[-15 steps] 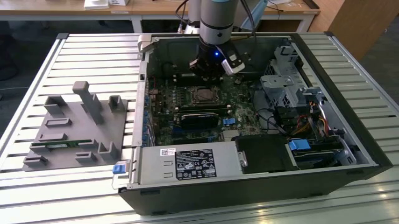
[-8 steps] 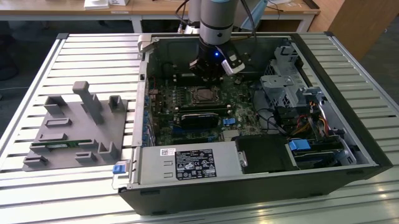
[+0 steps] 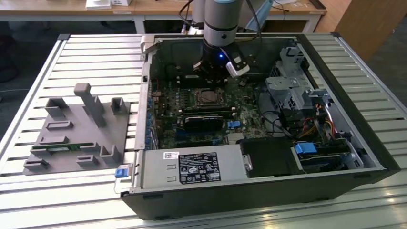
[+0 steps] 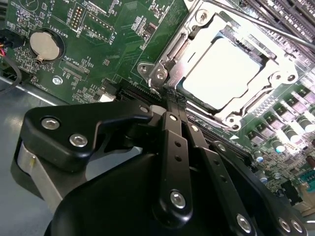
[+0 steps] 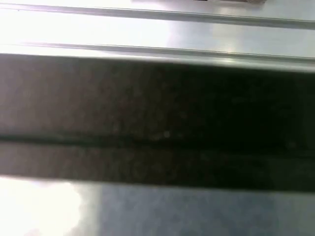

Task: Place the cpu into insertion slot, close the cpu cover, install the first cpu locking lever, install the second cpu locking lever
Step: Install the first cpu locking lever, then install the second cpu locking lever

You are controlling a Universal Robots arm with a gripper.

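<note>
Cpu (image 4: 224, 66) seated in socket, upper right of frame; cpu cover (image 4: 197, 29) closed over it — retained; gripper (image 4: 172, 105) fingers pressed together, nothing held — poised at cover's edge.

A: Background?
B: Slatted light-grey metal worktable (image 3: 95, 52), daylight glare on the slats near the camera. Wooden desk (image 3: 159, 8) with white legs behind it, wooden cabinet panel (image 3: 372, 21) at the exterior view's right.
A: Floor?
B: Dark floor (image 3: 13, 71) at the exterior view's left.

The arm points straight down, its gripper (image 4: 173, 104) with fingers pressed together at the tips.
</note>
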